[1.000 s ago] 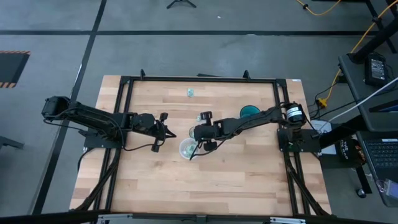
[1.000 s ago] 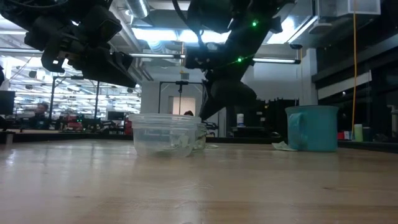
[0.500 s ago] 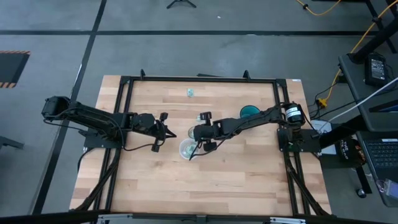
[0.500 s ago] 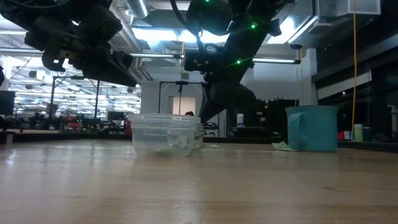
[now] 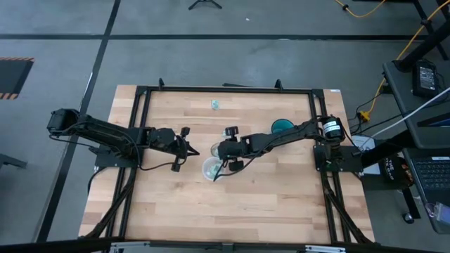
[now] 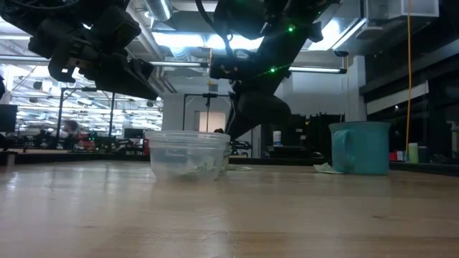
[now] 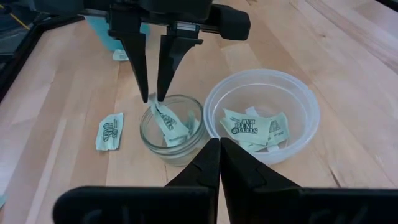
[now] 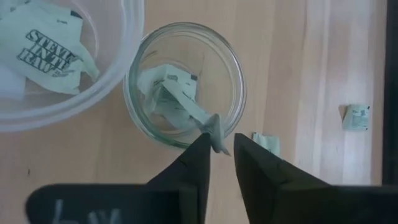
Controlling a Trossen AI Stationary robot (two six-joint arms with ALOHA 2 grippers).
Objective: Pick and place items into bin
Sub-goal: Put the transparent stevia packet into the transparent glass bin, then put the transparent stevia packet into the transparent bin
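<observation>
A small glass jar [image 8: 239,93] stands beside a clear plastic bowl [image 7: 262,77] at mid-table. Both hold teal-green and white packets. One packet [image 8: 186,99] leans in the jar, its upper corner poking over the rim. My right gripper [image 8: 219,142] hangs open just above the jar, pointing steeply down, with that corner between its fingertips. In the left wrist view the right gripper [image 7: 153,98] shows from the front. My left gripper [image 7: 219,148] is shut and holds nothing. It waits in the air to the left of the bowl, pointing at it. My right gripper has the leaning packet's upper corner [image 8: 216,135] between its parted fingertips, coming from above at a slant. I cannot tell whether either finger touches it. The packet's lower part rests inside the jar.
Loose packets lie on the wood beside the jar [image 7: 109,130] and farther off [image 8: 356,116]. Another packet [image 5: 216,105] lies near the far edge. A teal mug [image 5: 281,126] stands to the right of the jar, under the right arm. A black frame [image 5: 140,95] rims the table.
</observation>
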